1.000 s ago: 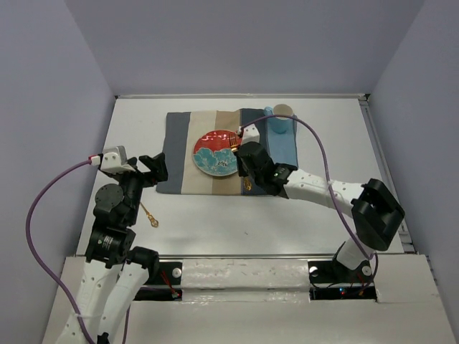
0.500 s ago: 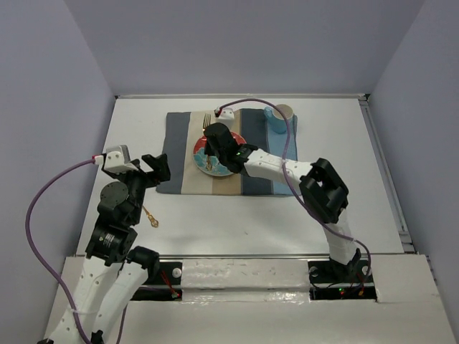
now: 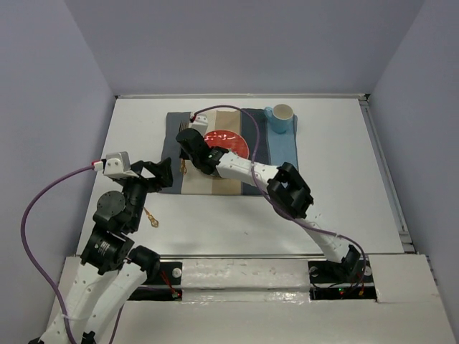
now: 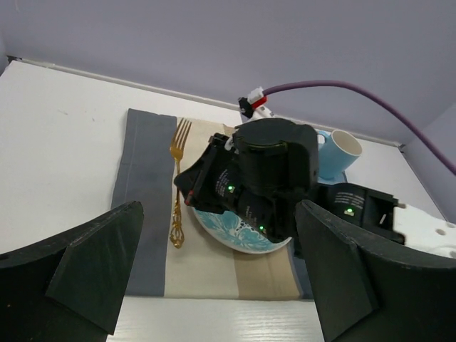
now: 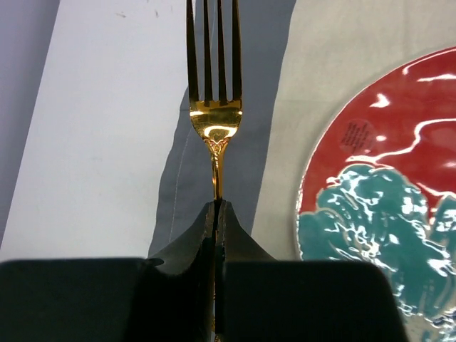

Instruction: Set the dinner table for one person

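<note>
Arms at work over the white dinner table point(image 3: 344, 186), which fills the floor of the overhead view between lavender walls point(image 3: 64, 72). A striped mat point(image 3: 172, 132) lies toward the table's far side. It carries a red and teal plate point(image 3: 231, 143) and, at its far right corner, a blue cup point(image 3: 280, 118). The right arm stretches across the mat to the left stripes, where the right gripper point(image 3: 186, 149) pinches a gold fork point(image 3: 183, 167) just left of the plate. The left gripper point(image 3: 162, 175) hovers at the mat's near left corner. A small gold utensil point(image 3: 150, 216), too small to identify, lies on the bare table near the left arm.

From the left wrist, that arm's fingers point(image 4: 92, 263) stand spread wide with nothing between them. The fork runs along the seam of the grey and beige stripes, tines toward the far wall. The right gripper's black body sits over the plate's left rim. Whether the fork touches the cloth cannot be told.

From the right wrist, the two fingers point(image 5: 192, 246) are pressed together on the fork's handle just below its ornate neck. The tines point away over the grey stripe, with white table to the left and the plate's rim to the right.
</note>
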